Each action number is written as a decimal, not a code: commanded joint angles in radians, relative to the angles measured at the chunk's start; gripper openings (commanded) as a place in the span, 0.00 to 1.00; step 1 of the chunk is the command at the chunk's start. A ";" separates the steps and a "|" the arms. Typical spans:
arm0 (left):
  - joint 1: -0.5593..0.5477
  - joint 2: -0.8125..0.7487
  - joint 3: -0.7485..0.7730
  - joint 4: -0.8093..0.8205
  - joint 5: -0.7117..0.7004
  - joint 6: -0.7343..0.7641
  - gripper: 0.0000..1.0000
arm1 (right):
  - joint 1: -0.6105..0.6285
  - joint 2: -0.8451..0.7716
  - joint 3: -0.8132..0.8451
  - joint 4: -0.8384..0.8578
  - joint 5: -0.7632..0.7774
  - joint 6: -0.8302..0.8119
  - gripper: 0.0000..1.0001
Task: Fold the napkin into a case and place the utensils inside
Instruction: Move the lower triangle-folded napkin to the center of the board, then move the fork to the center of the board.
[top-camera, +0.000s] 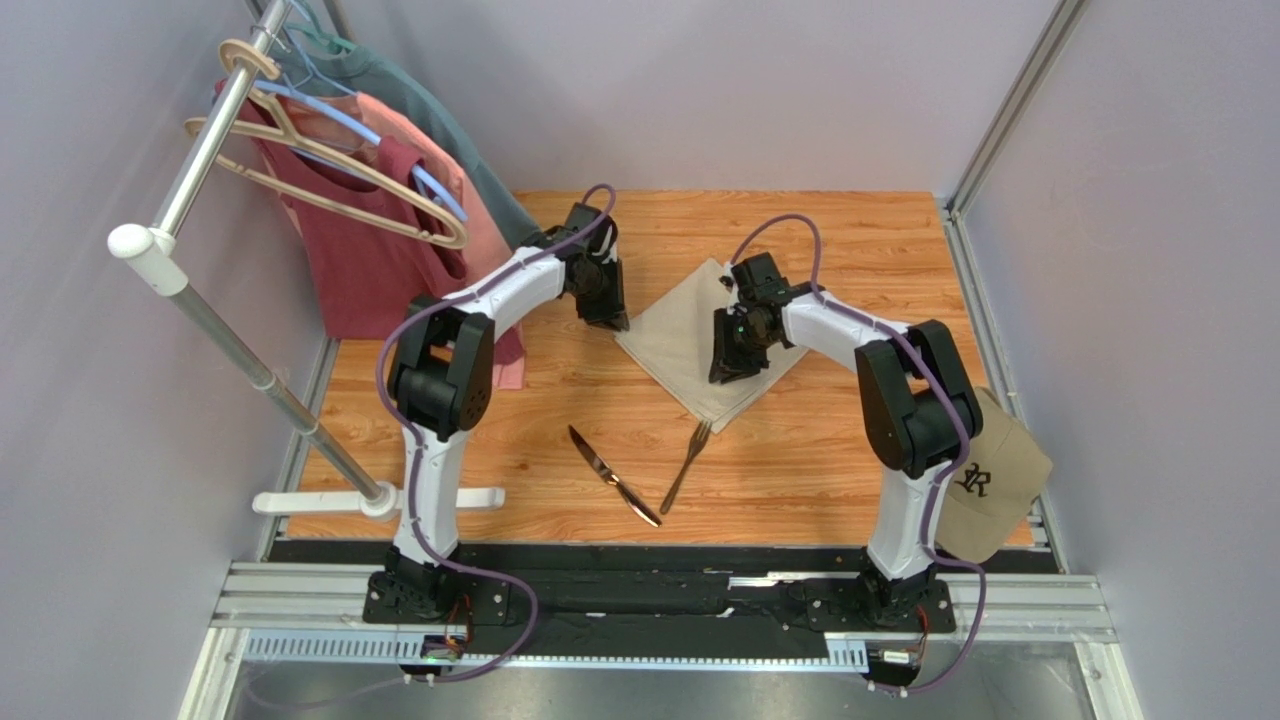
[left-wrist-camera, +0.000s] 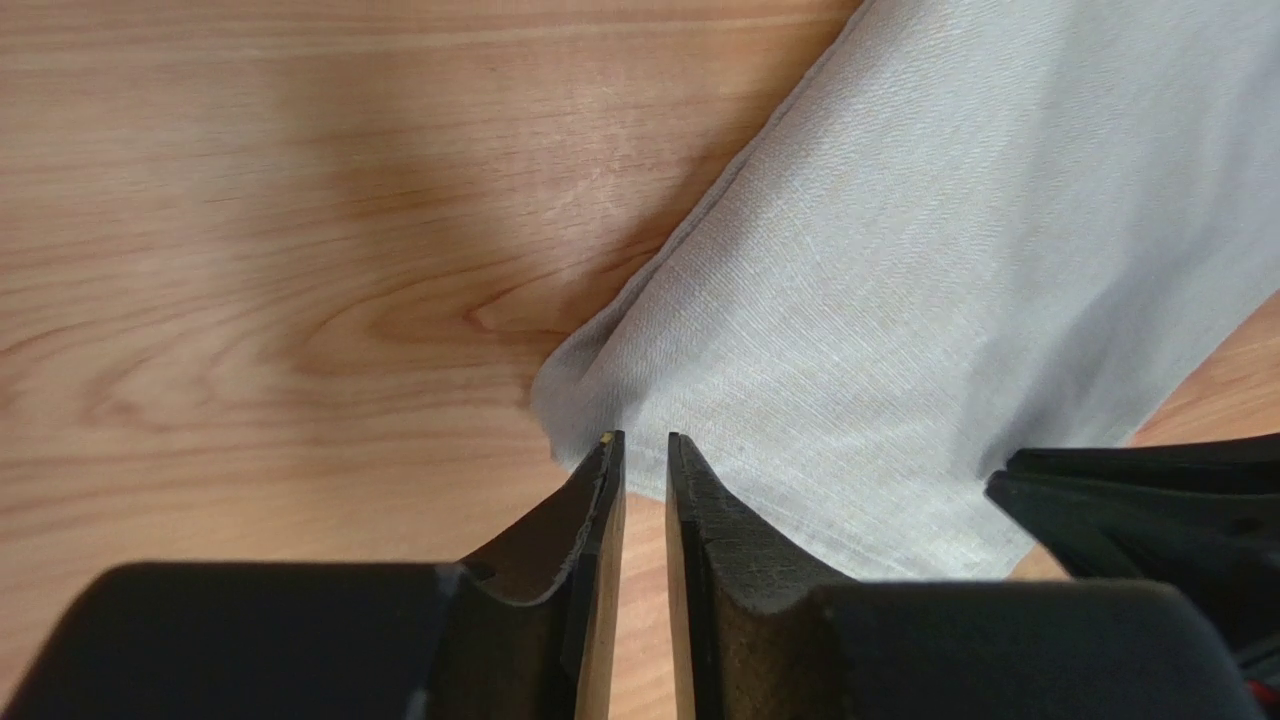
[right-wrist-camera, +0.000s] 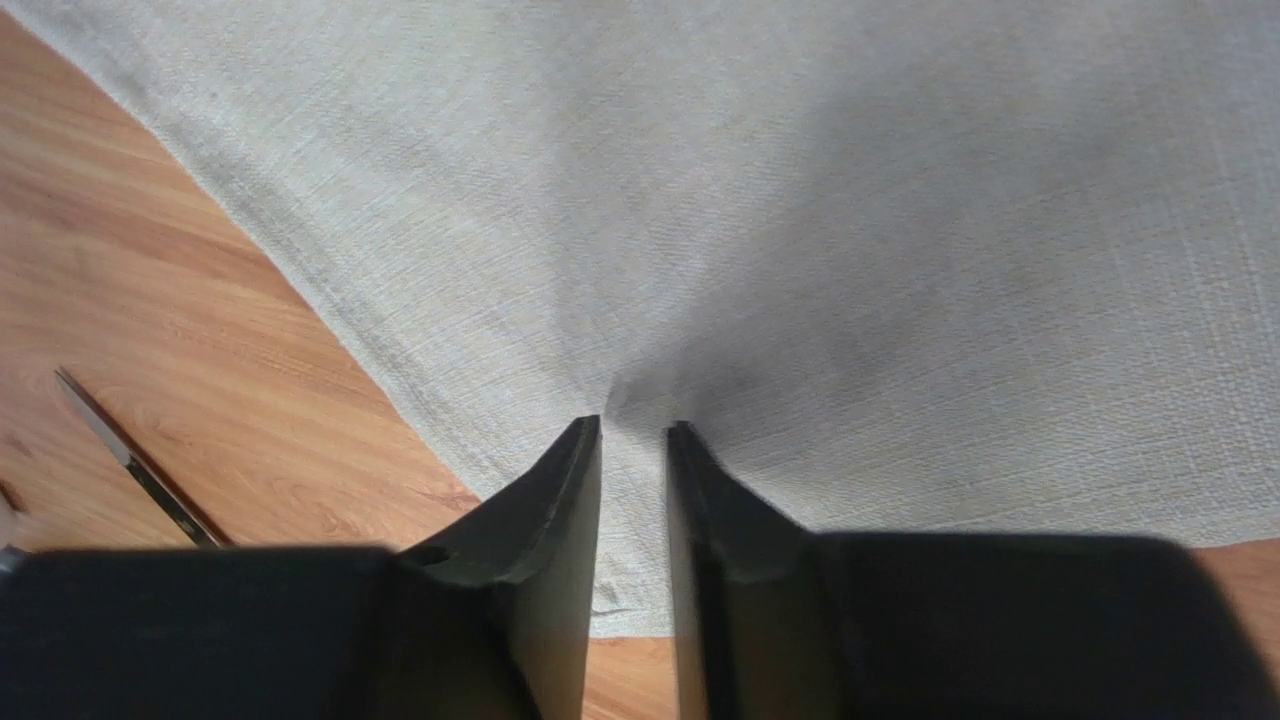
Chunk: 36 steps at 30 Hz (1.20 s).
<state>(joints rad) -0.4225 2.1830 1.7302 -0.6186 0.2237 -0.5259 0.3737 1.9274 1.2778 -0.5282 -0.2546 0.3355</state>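
Observation:
The beige napkin (top-camera: 684, 338) lies folded flat on the wooden table, set like a diamond. My left gripper (top-camera: 609, 308) hovers at its left corner; in the left wrist view the jaws (left-wrist-camera: 643, 443) stand slightly open, bare wood showing between them, tips just at the edge of the napkin (left-wrist-camera: 932, 300). My right gripper (top-camera: 736, 348) is over the napkin's middle; its jaws (right-wrist-camera: 631, 428) are slightly open above the napkin (right-wrist-camera: 902, 225), with a small pucker at the tips. The knife (top-camera: 612, 476) and fork (top-camera: 687, 465) lie on the table nearer the arms' bases.
A tan cap (top-camera: 992, 473) sits at the table's right edge beside the right arm. A clothes rail (top-camera: 226, 315) with red and pink shirts (top-camera: 376, 240) on hangers stands at the left. The knife (right-wrist-camera: 135, 465) shows left of the right gripper.

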 joint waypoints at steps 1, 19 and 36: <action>0.011 -0.153 0.048 -0.032 -0.064 0.049 0.29 | 0.044 -0.047 0.159 -0.070 0.092 -0.056 0.34; -0.050 -0.597 -0.606 0.365 0.235 -0.210 0.17 | 0.189 -0.129 0.129 -0.273 0.268 -0.010 0.32; -0.059 -0.674 -0.561 0.241 0.183 -0.141 0.21 | 0.372 -0.262 -0.278 -0.017 0.291 0.258 0.00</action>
<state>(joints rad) -0.4835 1.5658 1.1107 -0.3569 0.4282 -0.7010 0.7265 1.6798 0.9943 -0.6830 0.0017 0.5289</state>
